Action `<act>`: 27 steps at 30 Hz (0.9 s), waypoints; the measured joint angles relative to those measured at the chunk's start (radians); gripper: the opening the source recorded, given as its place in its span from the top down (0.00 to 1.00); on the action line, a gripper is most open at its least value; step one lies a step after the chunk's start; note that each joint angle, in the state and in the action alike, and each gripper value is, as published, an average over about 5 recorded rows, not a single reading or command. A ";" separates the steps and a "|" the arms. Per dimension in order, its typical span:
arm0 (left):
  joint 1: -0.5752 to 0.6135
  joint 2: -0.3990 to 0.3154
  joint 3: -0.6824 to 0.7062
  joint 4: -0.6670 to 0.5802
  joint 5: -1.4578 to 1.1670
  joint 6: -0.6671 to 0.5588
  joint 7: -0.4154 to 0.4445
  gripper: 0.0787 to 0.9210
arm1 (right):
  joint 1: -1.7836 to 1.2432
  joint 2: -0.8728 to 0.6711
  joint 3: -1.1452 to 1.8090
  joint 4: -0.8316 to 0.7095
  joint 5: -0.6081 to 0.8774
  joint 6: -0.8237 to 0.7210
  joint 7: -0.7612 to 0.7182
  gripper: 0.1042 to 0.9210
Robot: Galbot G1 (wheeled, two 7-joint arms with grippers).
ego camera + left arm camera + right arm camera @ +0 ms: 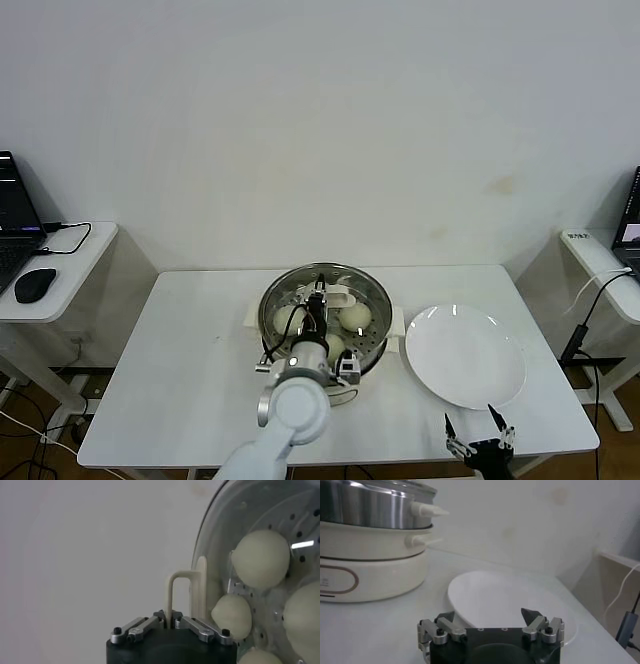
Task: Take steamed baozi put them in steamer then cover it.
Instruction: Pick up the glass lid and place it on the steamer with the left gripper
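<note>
We hold the cover (260, 570) by its handle (182, 592) in our clamped left gripper (170, 625) over the steamer (322, 320); we should seat it centred. Right gripper (492, 625) idles spread wide by the counter's near edge.

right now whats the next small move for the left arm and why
Probably open the left gripper and lift away: it grips the handle of the lid, which seems already seated on the steamer over the buns. The plate is bare; the right gripper waits open near it.
</note>
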 measured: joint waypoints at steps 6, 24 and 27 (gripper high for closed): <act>0.006 -0.005 -0.009 0.006 0.003 -0.003 -0.005 0.92 | 0.001 0.000 -0.003 -0.001 -0.001 0.001 -0.002 0.12; 0.025 -0.021 -0.023 0.010 0.003 -0.009 -0.024 0.81 | -0.001 -0.001 -0.006 -0.002 -0.005 0.003 -0.006 0.12; 0.031 -0.018 -0.024 0.001 -0.002 -0.009 -0.027 0.71 | -0.001 -0.001 -0.008 -0.002 -0.007 0.003 -0.006 0.12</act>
